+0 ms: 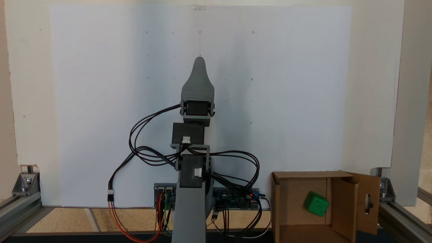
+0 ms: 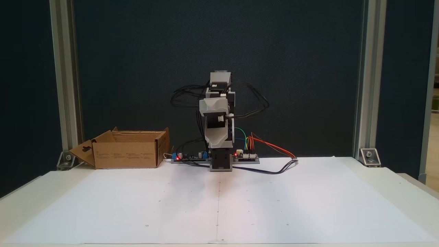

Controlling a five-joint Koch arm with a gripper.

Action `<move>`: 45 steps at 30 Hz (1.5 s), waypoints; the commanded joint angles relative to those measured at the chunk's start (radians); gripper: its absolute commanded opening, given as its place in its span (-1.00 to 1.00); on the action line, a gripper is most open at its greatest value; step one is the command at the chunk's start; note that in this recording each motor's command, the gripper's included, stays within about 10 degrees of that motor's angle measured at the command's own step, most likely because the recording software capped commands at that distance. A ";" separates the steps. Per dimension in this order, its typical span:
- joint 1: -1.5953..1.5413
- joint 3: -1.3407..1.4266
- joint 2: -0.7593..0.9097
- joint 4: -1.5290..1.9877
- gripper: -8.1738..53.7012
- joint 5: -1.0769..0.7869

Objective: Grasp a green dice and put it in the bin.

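A fixed view from above: dice in the bin, at the right beside the arm's base.
The cube lies tilted, one corner toward the bin's near edge; a cube, it has no long axis. The arm is folded over its base, gripper pointing to the far side; one tip shows, though it is part open.

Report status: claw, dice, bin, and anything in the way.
Claw folded over the base, holding nothing; part open. Green dice inside the bin. White sheet bare, nothing in the way.
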 commanded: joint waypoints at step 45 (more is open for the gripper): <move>0.002 0.627 0.109 -1.157 0.71 0.029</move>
